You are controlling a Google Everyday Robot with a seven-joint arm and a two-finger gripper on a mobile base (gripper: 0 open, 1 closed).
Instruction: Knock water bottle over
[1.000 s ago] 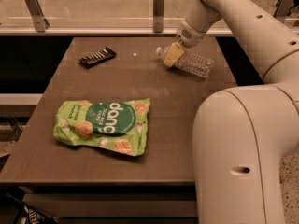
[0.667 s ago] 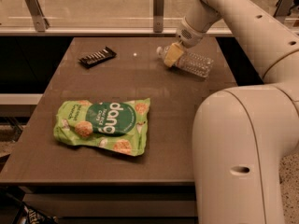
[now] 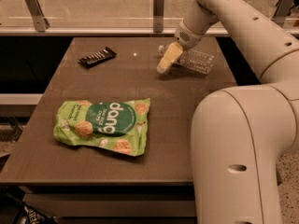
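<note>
The water bottle [image 3: 196, 60] is a clear ribbed plastic bottle. It lies on its side at the back right of the brown table [image 3: 117, 97], with its cap end pointing left behind the gripper. My gripper [image 3: 166, 62] has pale yellow fingers that point down and to the left. It hovers just in front of the bottle's neck, touching or almost touching it. Nothing is held in it.
A green snack bag [image 3: 103, 126] lies flat at the front left of the table. A dark wrapped bar [image 3: 96, 56] lies at the back left. A glass rail with metal posts [image 3: 159, 3] runs along the far edge. My arm's large white body [image 3: 238, 153] fills the right foreground.
The gripper has opened fully while staying in place. The bottle lies on its side in all frames.
</note>
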